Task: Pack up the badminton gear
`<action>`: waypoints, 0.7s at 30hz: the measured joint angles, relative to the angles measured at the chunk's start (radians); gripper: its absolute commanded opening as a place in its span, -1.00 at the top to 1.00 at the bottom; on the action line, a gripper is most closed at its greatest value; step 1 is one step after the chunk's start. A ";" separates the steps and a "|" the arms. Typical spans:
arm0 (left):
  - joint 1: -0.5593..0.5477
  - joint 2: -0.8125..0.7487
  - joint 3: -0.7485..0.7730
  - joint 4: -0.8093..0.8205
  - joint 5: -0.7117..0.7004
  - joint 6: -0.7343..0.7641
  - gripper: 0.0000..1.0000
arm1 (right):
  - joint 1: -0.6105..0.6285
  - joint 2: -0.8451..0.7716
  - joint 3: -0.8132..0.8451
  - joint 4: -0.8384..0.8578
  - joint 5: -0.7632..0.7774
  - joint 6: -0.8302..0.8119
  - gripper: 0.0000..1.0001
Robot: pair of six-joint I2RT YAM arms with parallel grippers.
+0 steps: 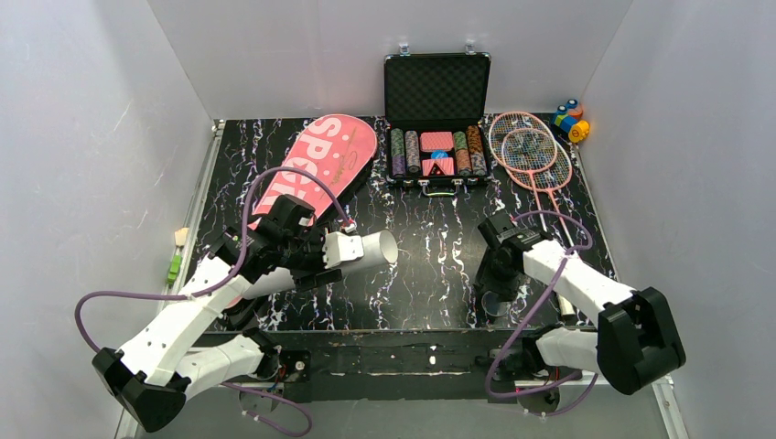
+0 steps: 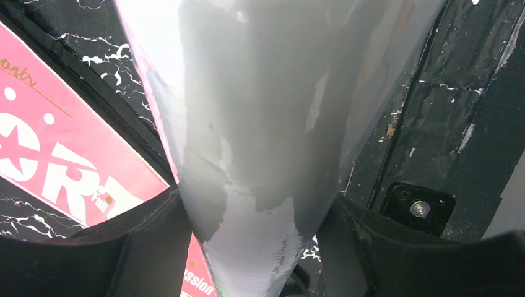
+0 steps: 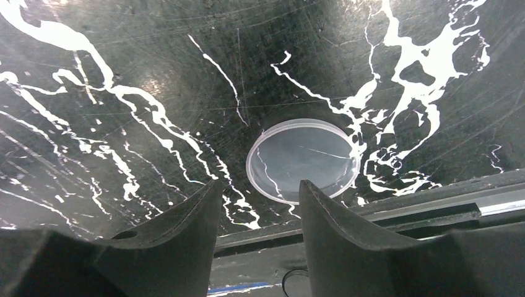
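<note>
My left gripper [image 1: 316, 261] is shut on the long white tube [image 1: 361, 251] and holds it above the table, open end to the right; the tube fills the left wrist view [image 2: 260, 142] between my fingers [image 2: 142, 247]. The pink "SPORT" bag [image 1: 316, 165] lies at the back left and shows in the left wrist view [image 2: 56, 161]. Two pink-framed rackets [image 1: 531, 151] lie at the back right. My right gripper [image 1: 499, 283] is open and empty just above a clear round tube lid [image 3: 303, 159] lying flat near the front edge [image 1: 497, 302]. No shuttlecocks are in view.
An open black case of poker chips [image 1: 436, 128] stands at the back centre. Colourful toy blocks [image 1: 571, 119] sit in the back right corner. White walls close in three sides. The table's front edge [image 3: 433, 198] lies just in front of the lid.
</note>
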 measured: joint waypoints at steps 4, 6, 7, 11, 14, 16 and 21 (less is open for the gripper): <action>0.000 0.000 -0.010 0.008 0.000 0.003 0.54 | -0.002 0.051 -0.016 0.035 -0.012 -0.003 -0.12; 0.000 0.001 -0.014 0.008 0.000 0.005 0.54 | -0.003 0.078 -0.020 0.050 -0.019 -0.003 -0.08; 0.000 0.001 -0.015 0.008 0.000 0.007 0.55 | -0.005 0.092 -0.020 0.059 -0.022 -0.003 -0.05; 0.000 0.002 -0.014 0.012 0.000 0.012 0.54 | -0.006 0.137 -0.015 0.079 -0.030 -0.008 0.17; 0.000 0.002 -0.015 0.012 0.000 0.014 0.54 | -0.006 0.140 -0.014 0.079 -0.037 -0.016 0.37; 0.000 0.002 -0.014 0.012 0.000 0.014 0.54 | -0.009 0.144 -0.013 0.080 -0.046 -0.023 0.50; 0.000 0.002 -0.015 0.012 0.000 0.014 0.55 | -0.015 0.145 -0.013 0.087 -0.056 -0.031 0.87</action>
